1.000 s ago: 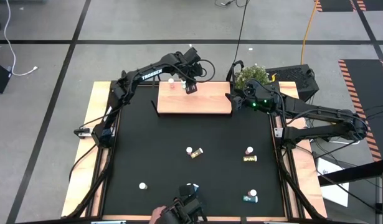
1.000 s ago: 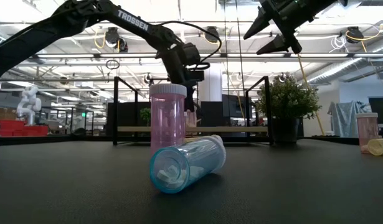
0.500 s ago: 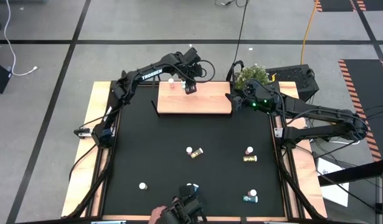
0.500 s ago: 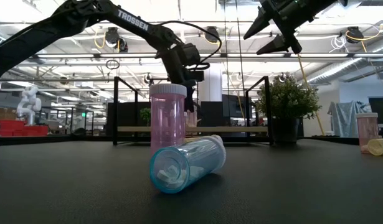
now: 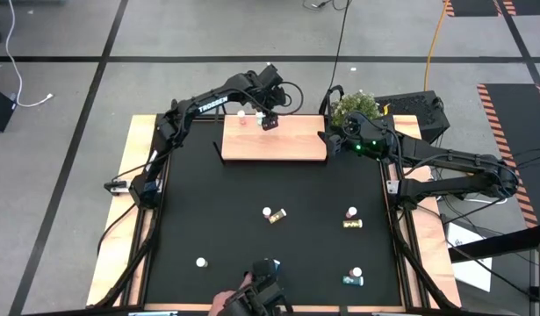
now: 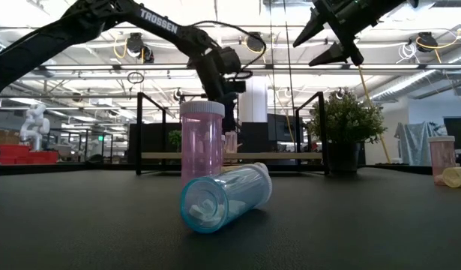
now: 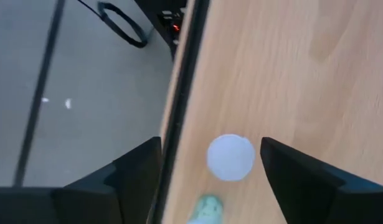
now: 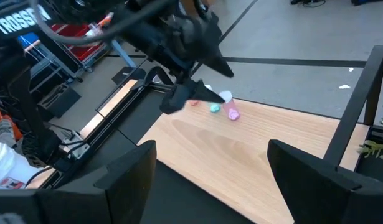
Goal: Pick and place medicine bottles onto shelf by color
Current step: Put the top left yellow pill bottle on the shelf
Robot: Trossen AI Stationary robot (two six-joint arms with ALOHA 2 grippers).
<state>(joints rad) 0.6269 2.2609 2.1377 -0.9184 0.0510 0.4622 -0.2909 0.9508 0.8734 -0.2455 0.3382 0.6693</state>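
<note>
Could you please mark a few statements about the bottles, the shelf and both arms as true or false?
1. The left gripper is above the shelf, its jaws apart around a white-capped bottle. True.
2. The right gripper grips a yellow bottle. False: its jaws stand open and empty, up in the air.
3. In the low view, a teal bottle lies on its side in front of an upright pink bottle. True.
4. The shelf stands on the mat's near edge. False: it is at the far edge, beside a potted plant.
</note>
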